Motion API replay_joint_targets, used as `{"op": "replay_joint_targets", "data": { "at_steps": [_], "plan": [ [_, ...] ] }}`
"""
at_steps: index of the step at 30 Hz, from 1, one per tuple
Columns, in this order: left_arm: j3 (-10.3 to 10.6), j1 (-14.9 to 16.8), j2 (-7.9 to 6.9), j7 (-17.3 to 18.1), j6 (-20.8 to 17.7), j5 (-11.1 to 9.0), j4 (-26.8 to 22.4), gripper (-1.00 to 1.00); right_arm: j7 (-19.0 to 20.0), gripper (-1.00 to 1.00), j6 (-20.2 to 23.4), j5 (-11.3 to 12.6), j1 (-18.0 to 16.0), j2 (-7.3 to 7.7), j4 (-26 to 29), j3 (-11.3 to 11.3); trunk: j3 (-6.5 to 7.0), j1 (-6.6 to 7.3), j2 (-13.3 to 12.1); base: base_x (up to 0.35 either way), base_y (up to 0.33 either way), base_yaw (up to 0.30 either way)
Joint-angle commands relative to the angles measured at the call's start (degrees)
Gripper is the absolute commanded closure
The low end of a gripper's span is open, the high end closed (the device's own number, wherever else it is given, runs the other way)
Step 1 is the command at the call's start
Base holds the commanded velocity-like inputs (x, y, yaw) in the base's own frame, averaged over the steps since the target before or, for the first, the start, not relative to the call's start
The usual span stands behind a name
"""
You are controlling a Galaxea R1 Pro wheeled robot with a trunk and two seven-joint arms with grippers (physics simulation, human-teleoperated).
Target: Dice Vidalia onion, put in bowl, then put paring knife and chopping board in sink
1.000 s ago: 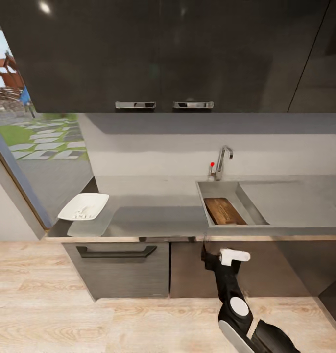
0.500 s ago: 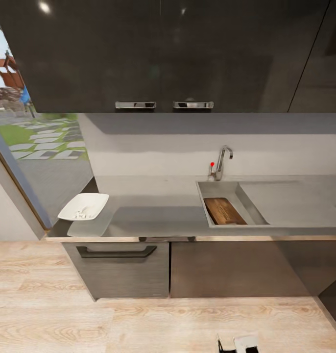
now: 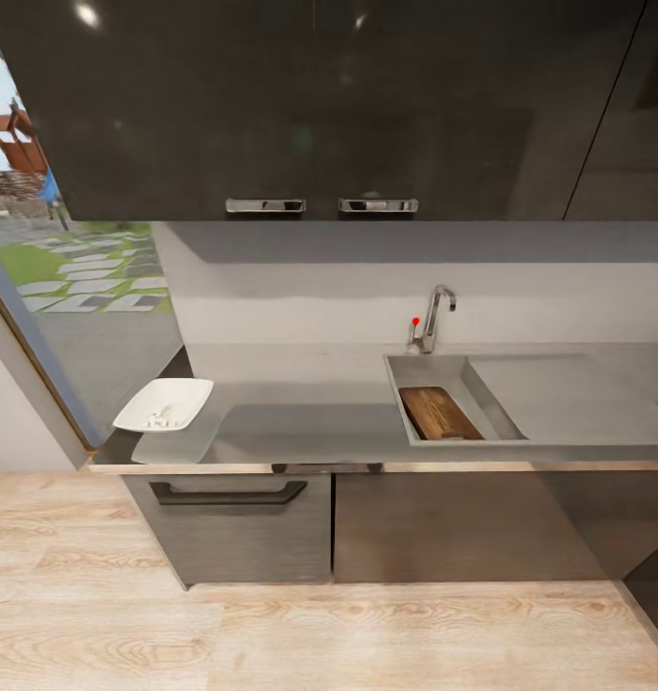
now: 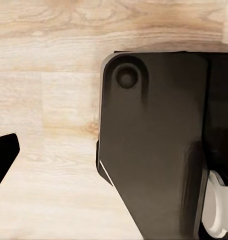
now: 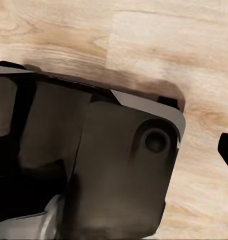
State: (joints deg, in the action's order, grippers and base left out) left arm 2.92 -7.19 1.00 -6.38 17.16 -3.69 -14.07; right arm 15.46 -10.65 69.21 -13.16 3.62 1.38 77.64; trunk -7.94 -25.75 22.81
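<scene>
From the head camera I see the board (image 3: 440, 414) lying in the sink (image 3: 415, 369) at right, and the bowl (image 3: 165, 404) with pale onion bits (image 3: 160, 418) on the surface (image 3: 300, 422) at far left. I can't make out the knife. Both wrist cameras look down at the wooden floor (image 4: 49, 100) and the robot's dark base (image 4: 153, 140); I cannot tell how either claw stands. I judge the job nearly finished: next I'd confirm the knife is in the sink.

A dark robot base panel (image 4: 153, 150) with a round recess lies over the pale wooden floor (image 4: 49, 90).
</scene>
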Motion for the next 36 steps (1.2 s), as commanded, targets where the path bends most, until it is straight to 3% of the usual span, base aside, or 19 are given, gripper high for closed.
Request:
{"op": "replay_joint_targets", "data": {
  "at_steps": [1, 5, 12, 19, 29, 36],
  "plan": [
    [0.33, -0.02, 0.0, -0.33, -0.03, -0.43, 0.1, -1.0, 0.32, -1.0, 3.24, 0.68, 0.02, 0.07, -0.01, 0.32, -0.1, -0.03, 0.11, 0.0, 0.0, 0.0],
    [0.33, -0.01, 0.03, -0.33, -2.25, -1.4, 0.86, -1.0, -0.2, -1.0, 6.62, 0.92, 0.09, 0.49, -0.07, -0.94, -0.1, -0.03, 0.11, 0.0, 0.0, 0.0],
    [0.47, -0.01, -0.08, -0.12, -5.4, -3.04, 2.3, -1.0, -1.01, -1.0, 6.25, 1.05, 0.11, 2.36, -0.13, -5.23, -0.1, -0.03, 0.11, 0.0, 0.0, 0.0],
    [0.58, -0.01, -0.46, -0.04, -5.49, -3.14, 4.21, -1.0, -1.45, -1.0, 6.1, 1.05, 0.14, 1.89, -0.02, -5.63, -0.1, -0.03, 0.11, 0.0, 0.0, 0.0],
    [0.76, -0.01, -1.94, 0.05, -5.47, -3.02, 11.87, -1.0, -1.48, -1.0, 5.82, 1.11, 0.12, 1.05, 0.19, -5.65, -0.1, -0.03, 0.11, 0.0, 0.0, 0.0],
    [0.69, -0.01, -2.05, 0.05, -5.41, -2.92, 12.55, -1.0, -1.48, -1.0, 5.82, 1.1, 0.15, 0.87, 0.2, -5.66, -0.1, -0.03, 0.11, 0.0, 0.0, 0.0]
  ]
}}
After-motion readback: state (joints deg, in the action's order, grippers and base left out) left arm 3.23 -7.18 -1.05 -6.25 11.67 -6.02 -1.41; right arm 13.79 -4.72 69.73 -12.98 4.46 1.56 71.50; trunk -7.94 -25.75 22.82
